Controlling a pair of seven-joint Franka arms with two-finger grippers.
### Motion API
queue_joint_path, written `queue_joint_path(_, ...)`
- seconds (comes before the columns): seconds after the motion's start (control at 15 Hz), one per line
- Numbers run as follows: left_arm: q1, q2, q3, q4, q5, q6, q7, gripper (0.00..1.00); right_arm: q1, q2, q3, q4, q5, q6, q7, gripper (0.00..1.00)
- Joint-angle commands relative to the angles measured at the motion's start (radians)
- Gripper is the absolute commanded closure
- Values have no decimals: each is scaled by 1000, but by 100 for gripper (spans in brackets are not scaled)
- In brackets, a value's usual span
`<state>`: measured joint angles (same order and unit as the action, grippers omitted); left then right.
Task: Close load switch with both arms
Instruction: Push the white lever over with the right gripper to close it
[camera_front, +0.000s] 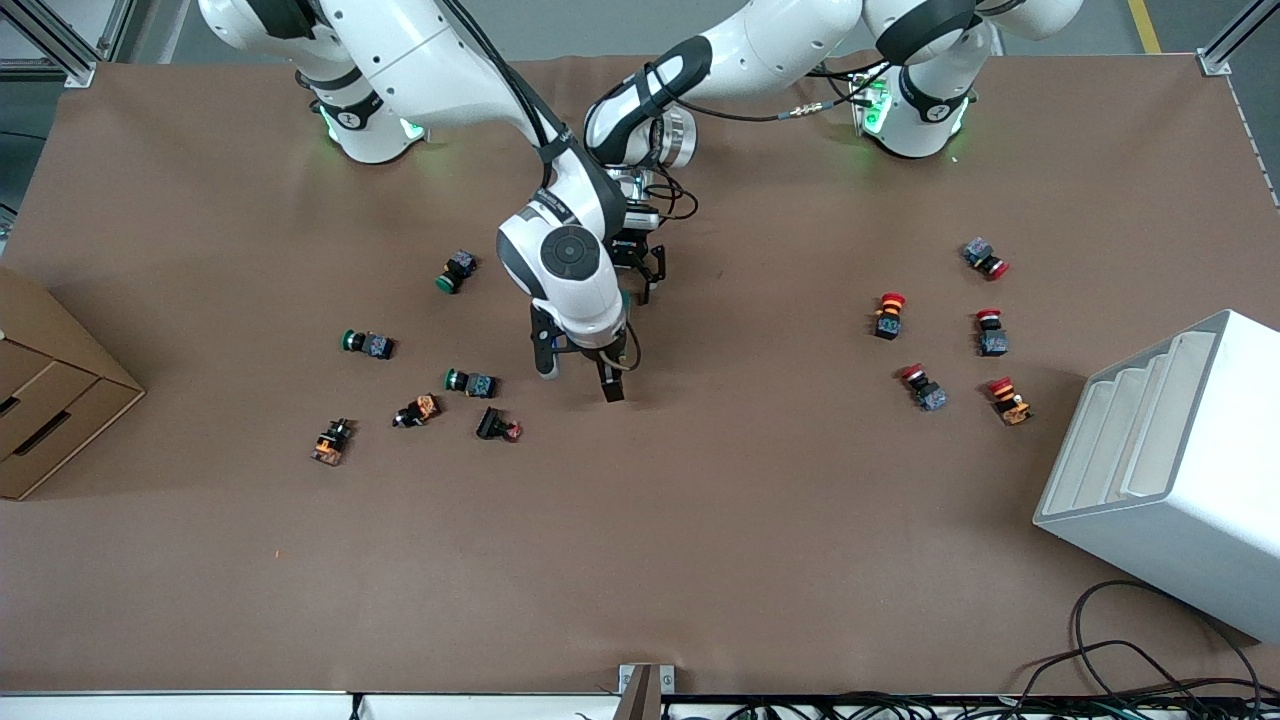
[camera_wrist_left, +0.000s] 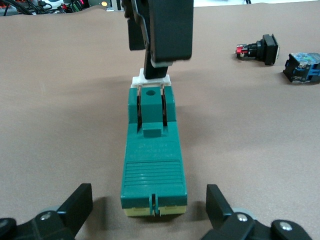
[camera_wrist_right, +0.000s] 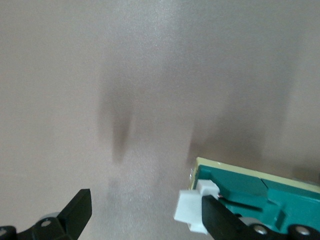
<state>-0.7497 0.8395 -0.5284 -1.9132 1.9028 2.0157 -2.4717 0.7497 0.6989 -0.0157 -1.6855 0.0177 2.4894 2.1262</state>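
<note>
While the load switch (camera_wrist_left: 154, 165) lies flat mid-desk, the left hand (camera_wrist_left: 150, 215) straddles its cream end, fingers spread, apparently bracing, and the right hand (camera_wrist_right: 142, 217), also spread, presses one finger on its white lever.

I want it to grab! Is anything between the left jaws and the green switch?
Nothing visible. The switch lies between the open left gripper's jaws; the right gripper is at its white end.
</note>
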Motion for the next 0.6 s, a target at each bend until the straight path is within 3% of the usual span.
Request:
queue_joint_path(0.0, 7, 21, 2, 11, -8, -6, 10, 0, -32, 54, 8, 56, -35, 8, -11, 0)
queue_joint_path(0.2, 7, 19, 2, 11, -8, -6, 11, 0, -56, 41, 10, 98, -24, -41, -32, 0)
queue_joint_path(0.53, 21, 10, 1, 11, -8, -6, 13, 0, -145, -1, 17, 243, -13, -352, -259, 0)
